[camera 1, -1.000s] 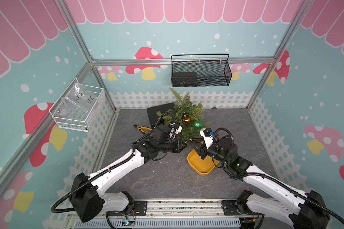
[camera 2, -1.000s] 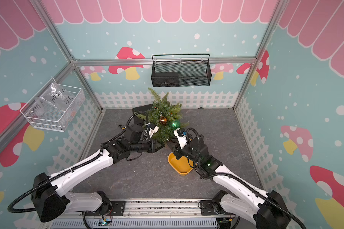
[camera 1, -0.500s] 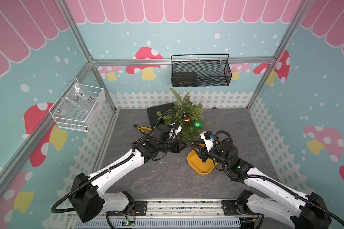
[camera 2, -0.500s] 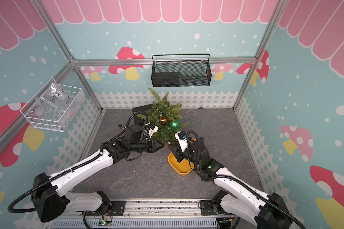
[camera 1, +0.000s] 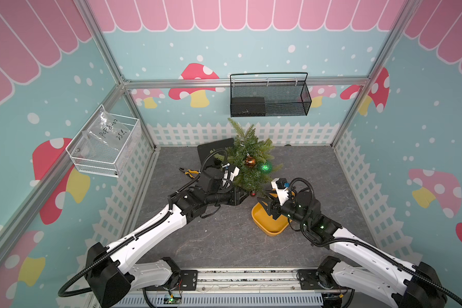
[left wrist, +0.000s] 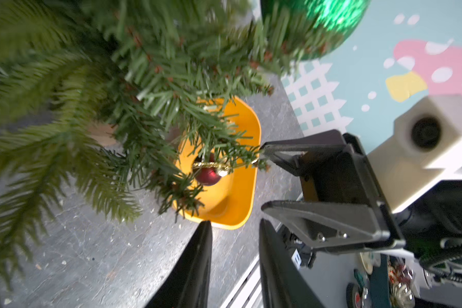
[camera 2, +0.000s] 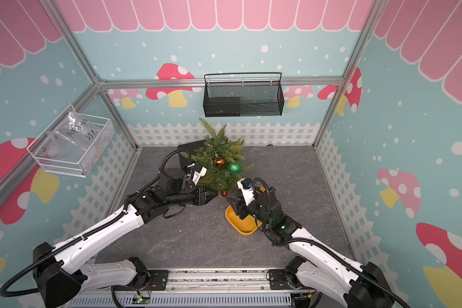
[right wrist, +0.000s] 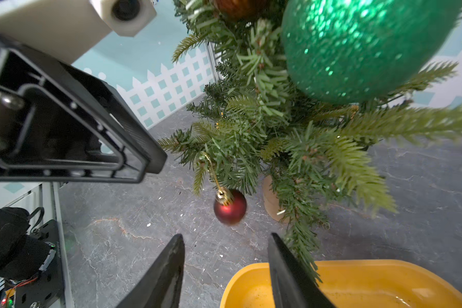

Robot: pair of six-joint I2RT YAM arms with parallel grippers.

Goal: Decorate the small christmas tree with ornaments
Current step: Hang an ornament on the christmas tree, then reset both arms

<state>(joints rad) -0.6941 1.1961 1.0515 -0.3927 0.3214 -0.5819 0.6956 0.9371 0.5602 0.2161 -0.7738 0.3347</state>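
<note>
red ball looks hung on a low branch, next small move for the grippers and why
Probably ease both grippers back from the tree. The red ball hangs by its gold loop from a low branch, touching neither the right gripper nor the left gripper, both open and empty. The visible part of the yellow tray is bare.

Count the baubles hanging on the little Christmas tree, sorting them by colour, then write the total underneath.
green bauble: 1
copper-orange bauble: 1
dark red bauble: 1
Total on the tree: 3
</note>
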